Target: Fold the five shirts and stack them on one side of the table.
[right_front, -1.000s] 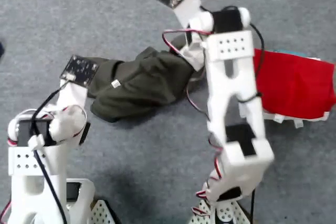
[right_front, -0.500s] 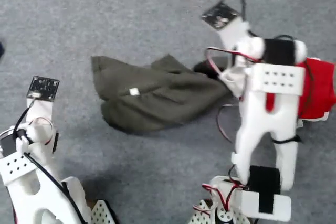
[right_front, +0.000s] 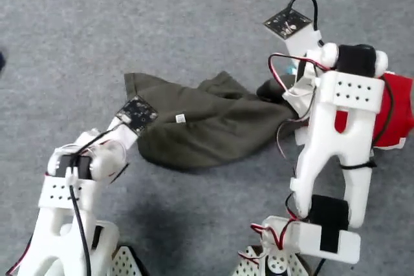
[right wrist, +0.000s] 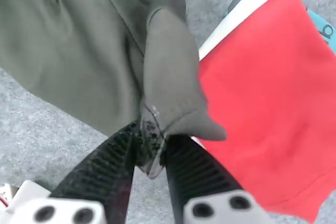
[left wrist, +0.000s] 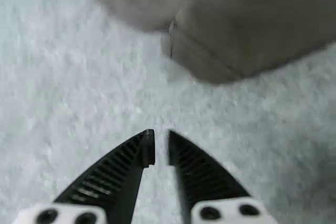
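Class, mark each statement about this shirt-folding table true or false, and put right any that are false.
1. The right tool grips a fold of the green shirt. True.
2. The left tool holds the green shirt. False: it holds nothing and sits over the bare table beside the shirt's edge.
3. The red shirt lies on top of a white shirt. True.
4. The green shirt is neatly folded. False: it lies bunched up in the middle of the table.
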